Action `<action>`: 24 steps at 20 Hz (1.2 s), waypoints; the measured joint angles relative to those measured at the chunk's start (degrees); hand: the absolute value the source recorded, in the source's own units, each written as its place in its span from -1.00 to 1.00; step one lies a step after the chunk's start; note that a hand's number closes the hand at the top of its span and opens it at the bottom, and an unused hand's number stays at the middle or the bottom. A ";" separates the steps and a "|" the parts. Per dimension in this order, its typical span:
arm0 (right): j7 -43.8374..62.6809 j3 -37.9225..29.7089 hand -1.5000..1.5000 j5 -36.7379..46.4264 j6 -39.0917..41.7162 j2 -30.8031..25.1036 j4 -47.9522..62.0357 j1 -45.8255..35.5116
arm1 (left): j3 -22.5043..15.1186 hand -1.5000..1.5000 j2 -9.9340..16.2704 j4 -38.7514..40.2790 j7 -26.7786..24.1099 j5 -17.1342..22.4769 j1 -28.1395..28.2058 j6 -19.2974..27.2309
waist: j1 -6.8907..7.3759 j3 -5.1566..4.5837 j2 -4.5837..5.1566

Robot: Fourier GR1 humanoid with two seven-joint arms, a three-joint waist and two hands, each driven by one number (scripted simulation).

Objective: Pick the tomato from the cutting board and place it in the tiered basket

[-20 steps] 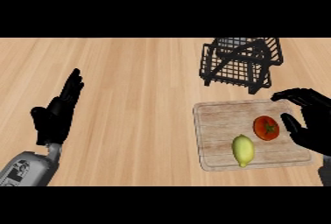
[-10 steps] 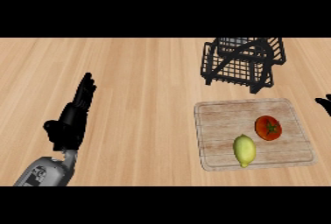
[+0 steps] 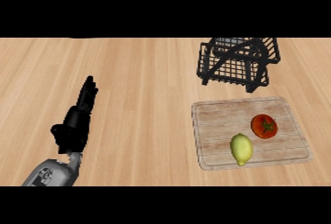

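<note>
- The tomato was seen lying on the right half of the cutting board, untouched, with no hand near it.
- Its green stem scar was turned upward toward the head view, slightly off centre; the fruit was nearly round, so no clear long axis could be made out, though it appeared a little taller than wide in the view.
- A yellow lemon was lying just beside the tomato, toward the view's lower left, its long axis running roughly up and down the view. It was judged that a grasp made from that side could knock the lemon or close on it by mistake.
- Because the tomato was round and smooth, it was judged likely to roll toward the board's edge if it were nudged rather than enclosed.
- The tiered basket was standing beyond the board, well apart from the tomato. Its dark wire rim was judged a hazard: a tomato carried too low could strike the wires and be dislodged.
- The left hand was shown at the view's left, well apart from the board, its fingers straight and extended, holding nothing.
- The right hand was not shown at all, so its state could not be told.
</note>
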 measured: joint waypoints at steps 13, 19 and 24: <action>-3.89 -0.52 -1.00 38.25 -13.67 -3.03 -29.34 11.18 | 0.05 0.00 -0.85 -1.12 0.65 -1.47 0.53 0.24 | 0.21 -0.20 -0.14; 0.15 0.71 -1.00 46.37 -13.51 2.75 -39.61 15.78 | 1.29 0.00 -2.49 -0.13 0.17 -2.63 0.64 -1.91 | 0.96 -0.22 0.05; 4.13 2.98 -1.00 51.47 -11.24 5.23 -43.10 14.63 | 2.47 0.00 -3.29 -0.37 1.75 -4.28 -0.19 -3.30 | 1.46 -0.23 0.16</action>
